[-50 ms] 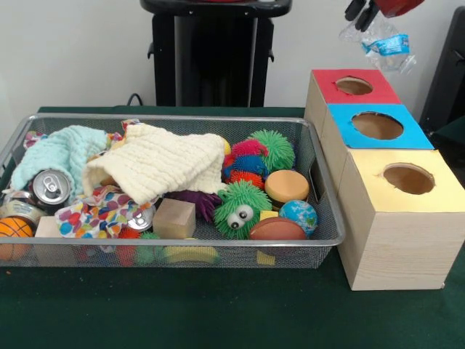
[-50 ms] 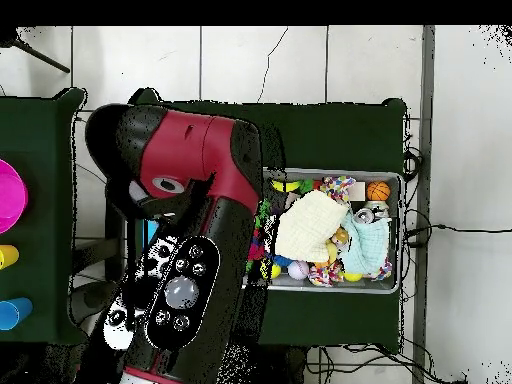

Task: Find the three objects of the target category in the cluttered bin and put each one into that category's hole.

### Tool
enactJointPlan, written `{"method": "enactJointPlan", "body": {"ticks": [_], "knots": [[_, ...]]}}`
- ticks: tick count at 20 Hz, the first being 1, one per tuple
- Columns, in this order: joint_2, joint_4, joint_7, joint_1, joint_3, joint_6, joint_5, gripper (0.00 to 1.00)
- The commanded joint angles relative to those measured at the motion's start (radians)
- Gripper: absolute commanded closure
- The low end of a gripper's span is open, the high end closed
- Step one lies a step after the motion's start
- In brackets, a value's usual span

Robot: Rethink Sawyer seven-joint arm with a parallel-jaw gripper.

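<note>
The hand point(image 1: 370, 11), clenched on a clear plastic bottle point(image 1: 381, 43), hangs at one o'clock from the red hole point(image 1: 354, 86), with the bottle's long axis pointing down toward five o'clock.

A: Location type?
B: Robotics lab. A pedestal-mounted red arm point(image 2: 190, 250) works a green-covered table point(image 1: 218, 305); loose cables point(image 2: 430, 230) cross a tiled floor point(image 2: 460, 120) (bare white wall behind).

Even, soft indoor light; faint shadows under bin point(image 1: 320, 240); glare on can point(image 1: 51, 187) top.
</note>
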Motion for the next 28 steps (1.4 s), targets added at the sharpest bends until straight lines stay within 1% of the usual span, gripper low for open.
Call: {"method": "enactJointPlan", "body": {"ticks": [1, 3, 6, 9, 13, 16, 21, 25, 28], "knots": [[0.098, 0.01, 0.306, -0.013, 0.011, -0.066, -0.02, 1.0], [0.11, -0.009, 0.309, -0.009, -0.002, -0.069, -0.042, 1.0], [0.127, -0.02, 0.316, 0.0, -0.006, -0.052, -0.039, 1.0], [0.137, -0.021, 0.301, 0.008, -0.004, -0.033, -0.032, 1.0], [0.158, -0.018, 0.306, 0.017, 0.0, -0.062, -0.023, 1.0], [0.187, -0.034, 0.311, 0.017, 0.001, -0.079, -0.022, 1.0], [0.216, -0.078, 0.307, 0.005, -0.004, -0.052, -0.018, 1.0], [0.238, -0.09, 0.323, 0.0, -0.002, -0.07, -0.003, 1.0], [0.239, -0.088, 0.326, 0.006, -0.002, -0.063, 0.003, 1.0]]}}
